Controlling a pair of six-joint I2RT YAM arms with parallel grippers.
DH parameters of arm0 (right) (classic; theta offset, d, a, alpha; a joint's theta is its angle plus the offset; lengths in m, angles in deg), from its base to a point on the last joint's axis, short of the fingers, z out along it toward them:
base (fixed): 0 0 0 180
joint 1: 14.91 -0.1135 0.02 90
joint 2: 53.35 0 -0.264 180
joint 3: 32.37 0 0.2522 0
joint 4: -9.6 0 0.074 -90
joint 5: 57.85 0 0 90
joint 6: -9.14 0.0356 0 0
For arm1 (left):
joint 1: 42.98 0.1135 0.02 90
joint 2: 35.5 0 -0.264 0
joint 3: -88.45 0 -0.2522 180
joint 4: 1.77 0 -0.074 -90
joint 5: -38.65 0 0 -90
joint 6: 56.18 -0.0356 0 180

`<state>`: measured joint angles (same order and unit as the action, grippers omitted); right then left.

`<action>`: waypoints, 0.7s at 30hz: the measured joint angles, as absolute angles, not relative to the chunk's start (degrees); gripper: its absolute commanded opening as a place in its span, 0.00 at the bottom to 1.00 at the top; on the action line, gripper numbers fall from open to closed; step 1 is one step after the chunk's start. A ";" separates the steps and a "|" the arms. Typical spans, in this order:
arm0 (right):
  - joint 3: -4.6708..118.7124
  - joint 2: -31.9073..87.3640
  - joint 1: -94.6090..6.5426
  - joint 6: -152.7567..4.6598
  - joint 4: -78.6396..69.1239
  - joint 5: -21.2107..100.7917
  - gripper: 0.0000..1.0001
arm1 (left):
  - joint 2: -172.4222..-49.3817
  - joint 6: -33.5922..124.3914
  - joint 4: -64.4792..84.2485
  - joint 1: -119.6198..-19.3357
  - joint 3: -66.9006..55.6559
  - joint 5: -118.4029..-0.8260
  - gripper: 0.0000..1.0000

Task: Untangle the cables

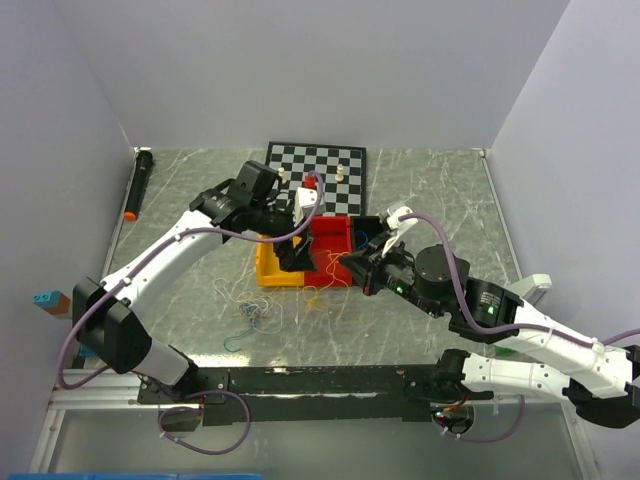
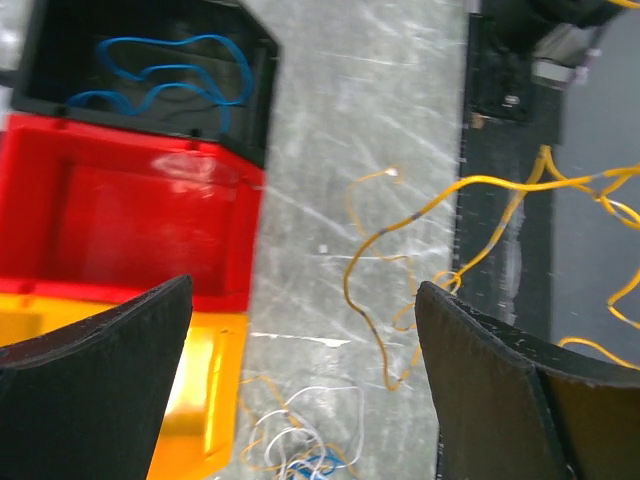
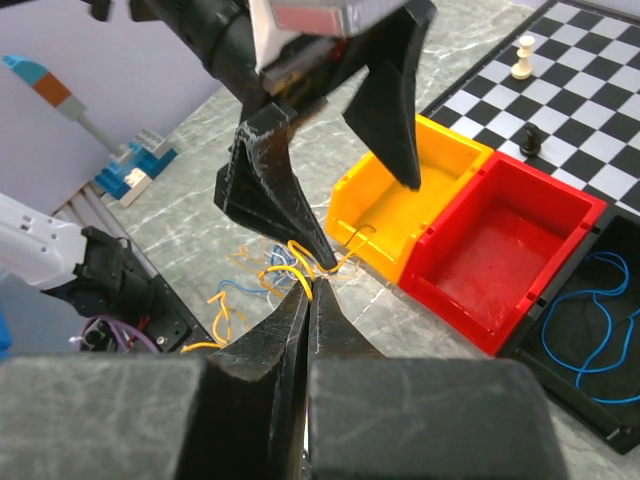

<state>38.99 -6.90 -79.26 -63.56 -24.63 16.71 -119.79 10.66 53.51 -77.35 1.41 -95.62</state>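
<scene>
A loose tangle of thin blue, whitish and orange-yellow cables (image 1: 252, 308) lies on the marble table, in front of the yellow bin (image 1: 272, 268). My right gripper (image 3: 312, 278) is shut on one orange-yellow cable (image 3: 285, 248) and holds it high above the table. My left gripper (image 2: 305, 288) hangs open right beside it, fingers (image 3: 278, 190) wide apart and empty. Below it in the left wrist view are the orange-yellow cable (image 2: 372, 250) and the tangle (image 2: 300, 440). A blue cable (image 2: 165, 75) lies coiled in the black bin (image 2: 262, 110).
Yellow, red (image 1: 332, 240) and black (image 1: 368, 230) bins stand in a row behind the grippers. A chessboard (image 1: 300, 158) with a few pieces lies at the back. A black marker with an orange tip (image 1: 137, 185) lies far left. A black rail (image 1: 320, 380) runs along the near edge.
</scene>
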 measured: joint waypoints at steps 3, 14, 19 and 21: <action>38.99 -7.07 -79.26 -63.59 -24.30 17.43 0.00 | -120.66 9.15 54.93 -77.35 1.54 -98.77 0.98; 38.99 -7.09 -79.26 -63.59 -23.82 18.72 0.00 | -124.40 2.95 61.53 -77.35 6.22 -107.27 0.01; 38.99 -7.70 -79.26 -63.61 -23.95 18.08 0.00 | -129.16 0.37 67.14 -77.37 10.39 -107.45 0.01; 38.95 -8.25 -79.26 -63.61 -24.54 17.52 0.01 | -129.43 0.87 67.89 -77.35 10.39 -106.55 0.01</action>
<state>38.95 -8.25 -79.26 -63.61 -24.54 17.52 -129.43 0.87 67.89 -77.35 10.39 -106.55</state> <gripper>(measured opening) 0.008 0.022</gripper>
